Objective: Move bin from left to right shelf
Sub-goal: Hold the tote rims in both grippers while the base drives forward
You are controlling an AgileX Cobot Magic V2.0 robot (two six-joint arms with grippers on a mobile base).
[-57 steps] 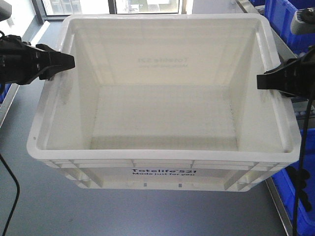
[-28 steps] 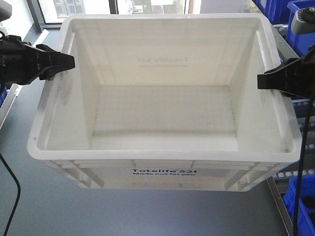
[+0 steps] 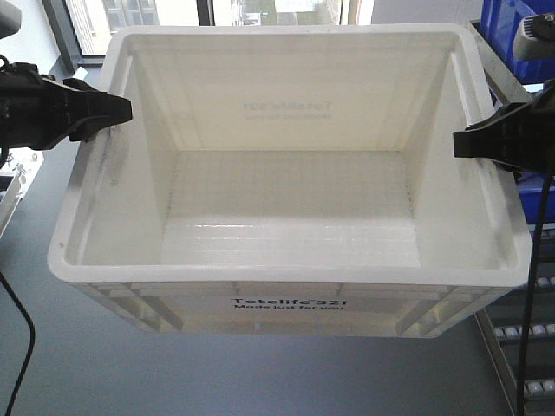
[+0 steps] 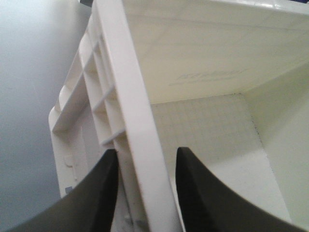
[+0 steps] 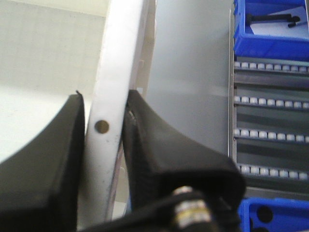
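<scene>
The bin (image 3: 286,208), a large white tote with black "Totelife 521" print on its near side, fills the front view and is empty. It hangs above the grey floor between my two grippers. My left gripper (image 3: 124,108) is shut on the bin's left rim (image 4: 130,111). In the left wrist view, my left gripper (image 4: 145,155) has one black finger on each side of that rim. My right gripper (image 3: 460,143) is shut on the right rim (image 5: 113,72). The right wrist view shows my right gripper (image 5: 103,104) pinching that rim tightly.
To the right stands a metal shelf with roller tracks (image 5: 270,101) and blue bins (image 5: 270,29) on it. One blue bin (image 3: 507,26) shows at the top right of the front view. Grey floor (image 3: 87,364) lies below, and windows (image 3: 173,10) are behind the tote.
The bin and both grippers keep their place in the view while the background slides. The blue bins at lower right have gone from view, and roller tracks show there now.
</scene>
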